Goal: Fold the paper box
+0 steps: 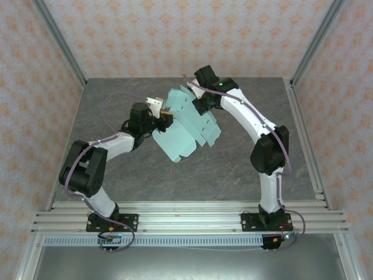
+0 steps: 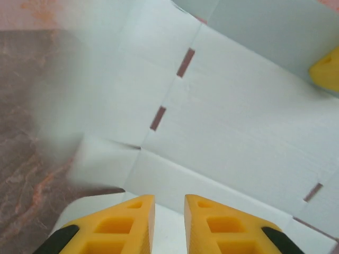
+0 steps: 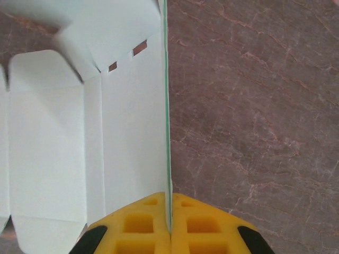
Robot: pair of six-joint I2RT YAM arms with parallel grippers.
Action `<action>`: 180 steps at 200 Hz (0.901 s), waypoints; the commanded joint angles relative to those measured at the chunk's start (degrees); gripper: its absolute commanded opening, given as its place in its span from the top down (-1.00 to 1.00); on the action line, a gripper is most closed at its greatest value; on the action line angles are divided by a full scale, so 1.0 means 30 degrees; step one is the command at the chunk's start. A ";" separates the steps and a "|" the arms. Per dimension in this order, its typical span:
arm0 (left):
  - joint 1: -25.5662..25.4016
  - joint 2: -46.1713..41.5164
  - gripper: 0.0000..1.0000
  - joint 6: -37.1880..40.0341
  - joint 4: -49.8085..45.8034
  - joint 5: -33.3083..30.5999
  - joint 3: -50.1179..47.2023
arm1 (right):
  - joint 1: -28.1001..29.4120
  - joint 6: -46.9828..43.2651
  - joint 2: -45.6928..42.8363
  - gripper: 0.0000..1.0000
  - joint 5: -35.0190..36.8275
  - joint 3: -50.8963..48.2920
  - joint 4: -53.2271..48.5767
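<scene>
Right tool [image 3: 170,200] is pressed together on an edge of the box [image 1: 187,129], which is held as a partly unfolded sheet between the two arms, seemingly clear of the worktop [image 1: 233,175]. Left tool [image 2: 169,201] is slightly spread close against the box; whether anything is pinched there cannot be told.
</scene>
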 commanded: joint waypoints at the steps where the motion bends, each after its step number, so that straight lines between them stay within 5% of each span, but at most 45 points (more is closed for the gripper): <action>1: -0.0112 -0.0096 0.44 -0.0730 0.0774 0.0215 -0.0018 | -0.0030 -0.0355 0.0120 0.97 0.0273 0.0942 0.0382; 43: -0.0143 -0.0298 0.34 -0.1603 0.0880 -0.0309 0.0293 | 0.0318 -0.1293 0.0056 0.98 0.0179 0.0870 -0.0090; 76: -0.0114 -0.1593 0.01 -0.0780 -0.0508 -0.1293 0.0299 | 0.0516 -0.2812 -0.0419 0.98 -0.0324 0.0677 -0.1068; 109: 0.0972 -0.3093 -0.28 -0.1049 -0.1812 -0.2691 0.0273 | 0.1797 -0.4936 -0.0809 1.00 0.3873 -0.0511 -0.0280; 143: 0.2214 -0.4764 -0.37 -0.2436 -0.3619 -0.4346 0.0432 | 0.2441 -0.6216 -0.0618 1.00 0.6589 -0.0673 0.0787; 180: 0.2253 -0.5992 -0.56 0.1012 -0.6332 -0.3122 0.1003 | 0.3175 -0.7502 -0.0811 1.00 0.7198 -0.1062 0.2778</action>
